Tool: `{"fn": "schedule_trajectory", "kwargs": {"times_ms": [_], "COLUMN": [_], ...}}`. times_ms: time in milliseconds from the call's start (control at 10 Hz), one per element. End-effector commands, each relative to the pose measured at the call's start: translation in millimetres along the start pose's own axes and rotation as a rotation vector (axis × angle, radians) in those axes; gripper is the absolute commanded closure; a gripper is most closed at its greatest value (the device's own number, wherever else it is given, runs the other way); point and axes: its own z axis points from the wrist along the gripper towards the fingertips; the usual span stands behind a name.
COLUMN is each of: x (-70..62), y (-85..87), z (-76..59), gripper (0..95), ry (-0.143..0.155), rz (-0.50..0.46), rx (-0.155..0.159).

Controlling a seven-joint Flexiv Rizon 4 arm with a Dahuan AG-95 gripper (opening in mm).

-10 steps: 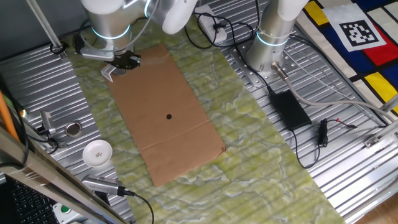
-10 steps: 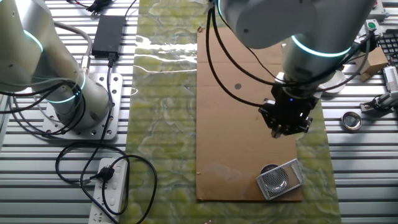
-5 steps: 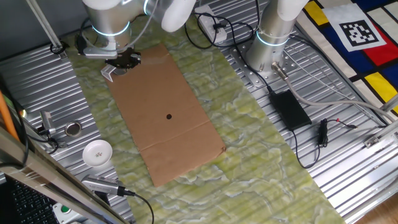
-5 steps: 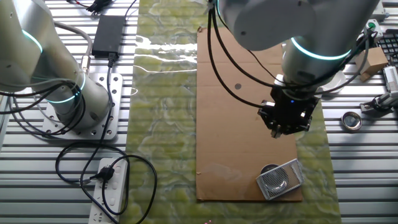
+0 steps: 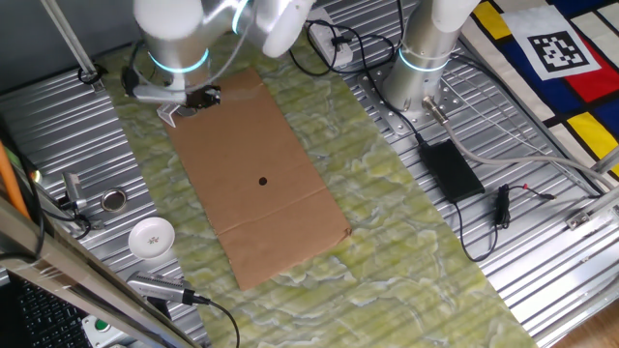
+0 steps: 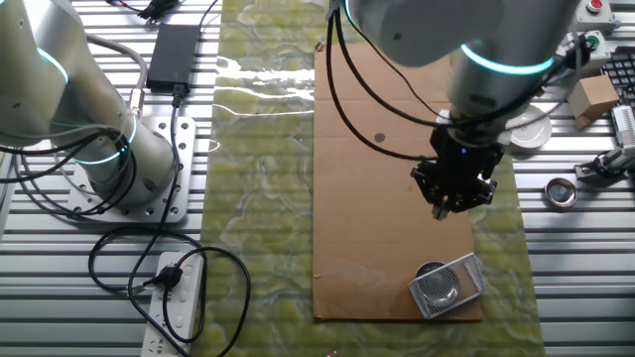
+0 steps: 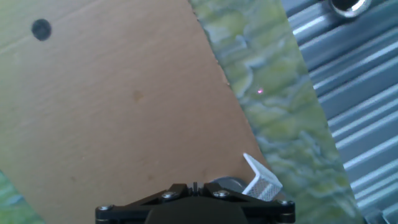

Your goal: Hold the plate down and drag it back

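The plate [image 6: 446,285] is a small four-sided piece with a greyish middle and a white rim. It lies on the corner of the brown cardboard sheet [image 6: 387,198]. It also shows in one fixed view [image 5: 169,112] and at the bottom edge of the hand view [image 7: 261,184]. My gripper [image 6: 445,209] hangs above the cardboard, apart from the plate and toward the sheet's middle. Its jaws look closed together with nothing between them. In one fixed view the gripper [image 5: 198,97] is just beside the plate, partly hidden under the arm.
The cardboard [image 5: 256,174] lies on a green mat [image 5: 387,222]. A round white dish [image 5: 152,238] and a metal cup [image 5: 114,200] stand on the ribbed table beside it. A second arm's base [image 6: 114,159], a power strip [image 6: 174,297] and a black adapter [image 6: 171,55] are on the other side.
The arm has shifted slightly and the gripper has stayed at about the same height. The plate has not moved.
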Motion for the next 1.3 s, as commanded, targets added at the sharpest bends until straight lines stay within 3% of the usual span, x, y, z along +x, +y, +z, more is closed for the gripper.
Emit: {"fn": "schedule_trajectory", "kwargs": {"times_ms": [100, 500, 1000, 1300], "x": [0.7, 10.1, 16.1, 16.3], "y": [-1.1, -11.9, -9.2, -8.6], "z": [0.4, 24.3, 58.2, 69.3], "gripper": [95.0, 95.0, 95.0, 95.0], "ry": [0.032, 0.020, 0.013, 0.013], "rz": [-0.146, -0.182, -0.207, -0.218], "rx": [0.019, 0.036, 0.067, 0.075]}}
